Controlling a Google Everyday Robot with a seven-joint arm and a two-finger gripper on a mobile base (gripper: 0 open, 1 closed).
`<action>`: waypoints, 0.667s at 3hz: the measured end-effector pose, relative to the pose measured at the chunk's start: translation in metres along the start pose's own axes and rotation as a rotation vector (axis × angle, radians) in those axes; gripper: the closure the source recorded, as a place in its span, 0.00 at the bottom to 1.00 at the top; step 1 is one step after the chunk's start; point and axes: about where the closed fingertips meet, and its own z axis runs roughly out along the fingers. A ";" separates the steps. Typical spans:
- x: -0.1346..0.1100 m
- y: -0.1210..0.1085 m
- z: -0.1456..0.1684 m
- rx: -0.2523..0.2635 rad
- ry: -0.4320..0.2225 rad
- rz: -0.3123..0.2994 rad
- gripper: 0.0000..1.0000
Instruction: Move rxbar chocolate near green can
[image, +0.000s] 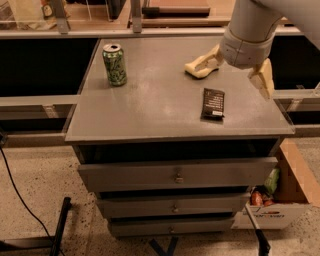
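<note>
Single camera, high, front of drawer cabinet (160, 102), tilted down at top, mid-range; jaws spread at upper right.

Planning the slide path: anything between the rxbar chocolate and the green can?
Nothing: bare tabletop between the rxbar chocolate and the green can in the camera view. The pincer hangs open over its back right.

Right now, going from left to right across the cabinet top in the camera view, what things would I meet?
green can → pale yellow sponge → rxbar chocolate. The pincer hangs open above the right rear of the cabinet top. It reaches from the sponge to the right edge, so I leave it out of the order.
</note>
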 end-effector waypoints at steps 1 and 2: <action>0.011 -0.004 0.008 0.001 -0.013 -0.039 0.00; 0.021 -0.006 0.015 0.000 -0.016 -0.061 0.00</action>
